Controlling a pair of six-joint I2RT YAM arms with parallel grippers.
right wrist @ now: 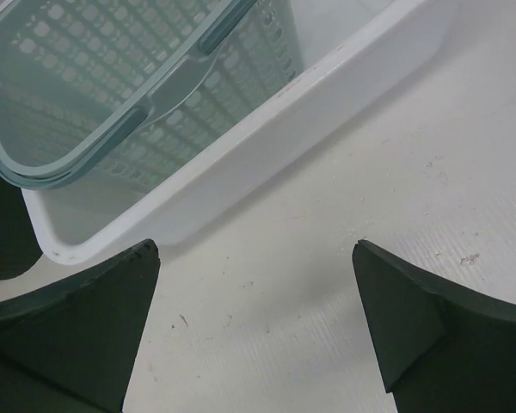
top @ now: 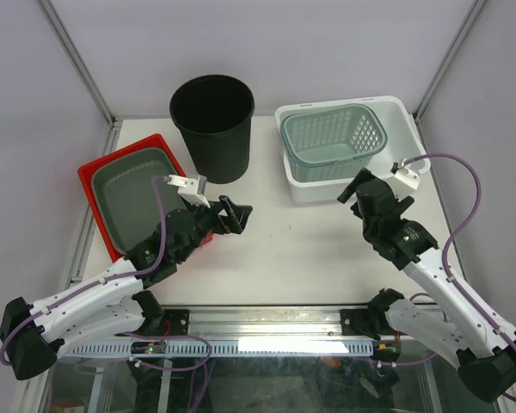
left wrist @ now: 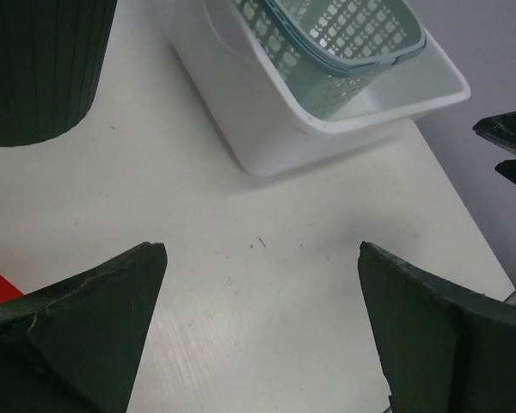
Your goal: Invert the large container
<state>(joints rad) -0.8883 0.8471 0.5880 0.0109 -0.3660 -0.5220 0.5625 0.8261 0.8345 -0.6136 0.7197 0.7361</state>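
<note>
Black bin (top: pixel 212 125) upright upper centre, just above left gripper (top: pixel 238 215), the nearer 1; right gripper (top: pixel 354 186) farther, both spread, empty.

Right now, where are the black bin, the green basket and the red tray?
black bin (top: pixel 217 155), top view, front outer wall.
green basket (top: pixel 327 129), top view, mesh wall.
red tray (top: pixel 88 175), top view, far-left corner rim.

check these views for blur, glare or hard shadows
Top external: evenly lit and sharp, glare only on the metal rail; the black bin reads featureless dark inside. Left wrist: near gripper fingers slightly soft, faint shadow under the white tub. Right wrist: same soft shadow, no glare.
</note>
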